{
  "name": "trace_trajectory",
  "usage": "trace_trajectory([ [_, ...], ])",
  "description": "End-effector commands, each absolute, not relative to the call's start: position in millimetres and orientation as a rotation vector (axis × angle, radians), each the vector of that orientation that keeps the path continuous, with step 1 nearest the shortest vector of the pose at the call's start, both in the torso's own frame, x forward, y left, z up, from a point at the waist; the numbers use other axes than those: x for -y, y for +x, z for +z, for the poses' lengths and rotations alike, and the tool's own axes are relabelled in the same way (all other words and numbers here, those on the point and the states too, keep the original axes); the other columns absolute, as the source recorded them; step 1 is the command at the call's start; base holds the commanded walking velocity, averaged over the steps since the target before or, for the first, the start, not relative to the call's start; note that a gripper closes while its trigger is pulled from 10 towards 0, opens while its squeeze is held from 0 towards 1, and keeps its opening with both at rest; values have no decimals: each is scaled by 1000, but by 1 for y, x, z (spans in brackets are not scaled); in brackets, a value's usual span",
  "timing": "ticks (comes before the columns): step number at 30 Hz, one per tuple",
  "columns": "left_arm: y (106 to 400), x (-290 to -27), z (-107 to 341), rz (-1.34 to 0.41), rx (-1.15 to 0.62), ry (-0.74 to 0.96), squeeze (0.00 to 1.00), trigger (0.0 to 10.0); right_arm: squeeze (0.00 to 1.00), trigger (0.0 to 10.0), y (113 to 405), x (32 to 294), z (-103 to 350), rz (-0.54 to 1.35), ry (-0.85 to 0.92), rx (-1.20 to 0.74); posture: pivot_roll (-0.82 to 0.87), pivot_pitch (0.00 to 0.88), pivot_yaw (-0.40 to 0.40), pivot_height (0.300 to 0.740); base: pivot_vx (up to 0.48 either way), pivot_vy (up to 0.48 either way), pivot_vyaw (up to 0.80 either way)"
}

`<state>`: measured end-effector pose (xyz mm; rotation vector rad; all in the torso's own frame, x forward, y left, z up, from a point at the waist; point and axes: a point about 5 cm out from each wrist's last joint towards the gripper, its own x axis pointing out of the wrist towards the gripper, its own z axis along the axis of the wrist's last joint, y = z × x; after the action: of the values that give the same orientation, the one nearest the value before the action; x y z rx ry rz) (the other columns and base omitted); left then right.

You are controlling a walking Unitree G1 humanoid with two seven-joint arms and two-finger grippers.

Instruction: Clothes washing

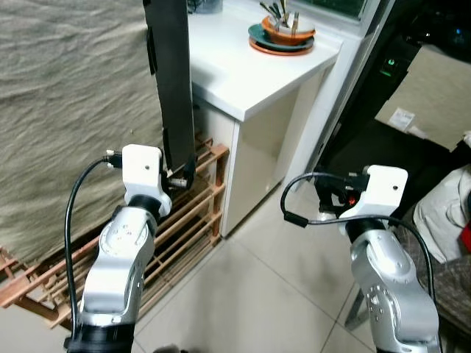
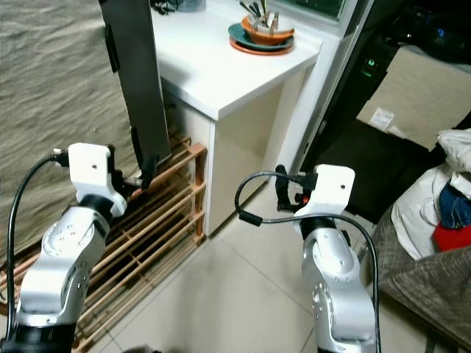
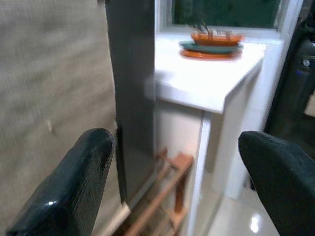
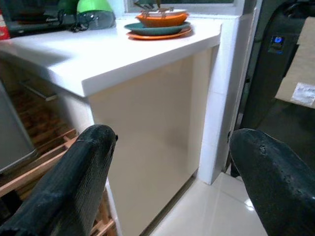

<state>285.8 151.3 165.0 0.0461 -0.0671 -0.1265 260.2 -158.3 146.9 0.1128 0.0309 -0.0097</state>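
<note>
Both pincers are raised and empty, fingers spread wide — left pincer (image 3: 172, 182) before a dark upright panel (image 1: 171, 81), right pincer (image 4: 177, 182) facing the white table (image 1: 243, 70). The clothes (image 2: 452, 198) — soft, light, floppy — lie heaped well to the right; I would grip a bunched fold

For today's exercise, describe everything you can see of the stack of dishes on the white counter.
The stack of dishes sits near the far corner of the white counter, close to the window frame. It looks like three pieces: a flat orange plate at the bottom, a dark teal dish on it, and an orange bowl on top. Thin utensils, perhaps chopsticks or cutlery, stick up out of the bowl at a slant. The pieces look glossy, like ceramic or plastic. Nothing else touches the stack.
</note>
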Motion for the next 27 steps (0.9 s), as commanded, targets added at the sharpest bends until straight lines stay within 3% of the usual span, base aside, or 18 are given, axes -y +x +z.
trace_trajectory([
  [1,290,-144,168,-139,81,79,0,10000,0,10000,263,166,150,-41,114,-20,-107,0,-69,740,0,0,0],
  [3,295,-138,183,-156,112,103,0,10000,0,10000,270,164,163,-1,97,33,-123,0,-23,740,0,0,-391],
  [12,304,-132,210,-208,164,105,0,10000,0,10000,272,173,181,-105,116,72,-121,0,4,740,0,0,-544],
  [20,306,-131,212,-230,140,115,0,10000,0,10000,273,165,180,-137,47,79,-115,0,10,740,0,0,0],
  [27,305,-131,215,-218,141,117,0,10000,0,10000,281,153,189,-67,105,83,-97,0,-2,740,156,0,-696],
])
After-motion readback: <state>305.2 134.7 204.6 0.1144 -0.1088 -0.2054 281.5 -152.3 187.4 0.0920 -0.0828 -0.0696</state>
